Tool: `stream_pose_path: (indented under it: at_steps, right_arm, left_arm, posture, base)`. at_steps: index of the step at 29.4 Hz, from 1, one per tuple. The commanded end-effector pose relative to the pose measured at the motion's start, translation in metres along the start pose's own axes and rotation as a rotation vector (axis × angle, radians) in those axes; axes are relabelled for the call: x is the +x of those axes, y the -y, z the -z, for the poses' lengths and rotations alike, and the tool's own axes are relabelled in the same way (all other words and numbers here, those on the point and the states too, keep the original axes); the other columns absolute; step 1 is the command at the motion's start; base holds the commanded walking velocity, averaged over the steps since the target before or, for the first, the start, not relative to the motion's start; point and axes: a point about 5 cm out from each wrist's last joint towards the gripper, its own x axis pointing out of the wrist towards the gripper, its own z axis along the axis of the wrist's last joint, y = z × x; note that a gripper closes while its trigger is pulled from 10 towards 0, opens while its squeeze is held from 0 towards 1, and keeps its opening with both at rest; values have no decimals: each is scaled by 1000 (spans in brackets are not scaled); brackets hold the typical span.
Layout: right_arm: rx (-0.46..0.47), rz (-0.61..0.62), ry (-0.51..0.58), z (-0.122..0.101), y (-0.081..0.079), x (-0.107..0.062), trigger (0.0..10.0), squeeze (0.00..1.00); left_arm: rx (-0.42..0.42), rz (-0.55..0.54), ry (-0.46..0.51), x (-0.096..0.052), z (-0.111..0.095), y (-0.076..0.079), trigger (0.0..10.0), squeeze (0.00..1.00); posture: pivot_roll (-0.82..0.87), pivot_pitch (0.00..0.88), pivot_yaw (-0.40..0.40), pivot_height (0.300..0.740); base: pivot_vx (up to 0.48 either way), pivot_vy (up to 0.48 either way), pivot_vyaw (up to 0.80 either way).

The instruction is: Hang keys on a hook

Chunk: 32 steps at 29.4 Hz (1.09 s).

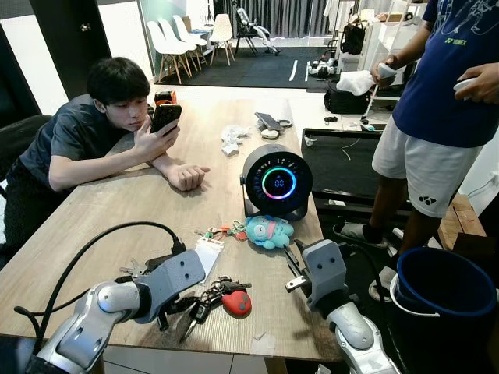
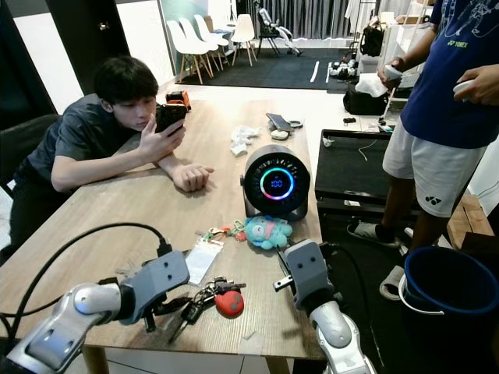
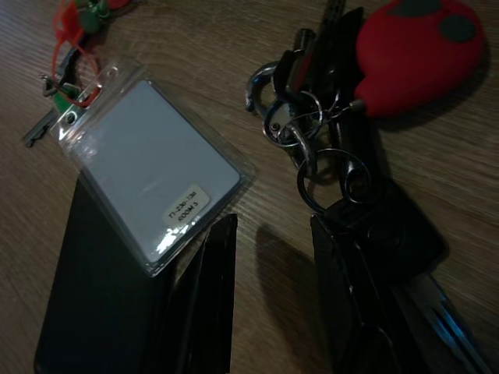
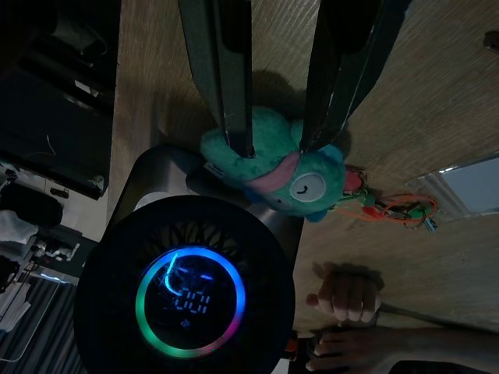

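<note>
Left gripper (image 3: 273, 304) sits low at the near edge of the wood-grain table (image 1: 117, 218), fingers apart w/ nothing between them, one finger touching the key bunch (image 1: 210, 296): steel split rings, black fob, smooth red oval fob. Just beside it lies a clear plastic card sleeve (image 3: 152, 167) w/ white card. Right gripper (image 4: 277, 132) hangs over a fuzzy teal plush (image 1: 269, 231), fingers apart & holding nothing, near a round black fan (image 1: 275, 183) w/ glowing ring.
</note>
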Motion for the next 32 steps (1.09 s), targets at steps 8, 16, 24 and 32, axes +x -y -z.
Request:
stream_pose_path:
  at_steps: [8,16,24,32]
  right_arm:
    - [3,-9,-18,5,-4,-2,10000,0]
    - [4,-8,-20,6,-4,-3,10000,0]
    - [7,-8,-21,6,-5,-3,10000,0]
    - [8,-7,-21,6,-6,-3,10000,0]
  left_arm:
    - [-46,13,31,8,-6,10,10000,0]
    - [-46,48,70,2,-13,10,10000,0]
    - [-39,50,61,1,-12,9,10000,0]
    - [-49,32,56,4,-10,9,10000,0]
  posture:
    - [23,107,70,740]
    - [23,108,72,740]
    - [27,110,75,740]
    - [26,111,76,740]
  base:
    - [0,0,0]
    - [0,0,0]
    - [0,0,0]
    - [0,0,0]
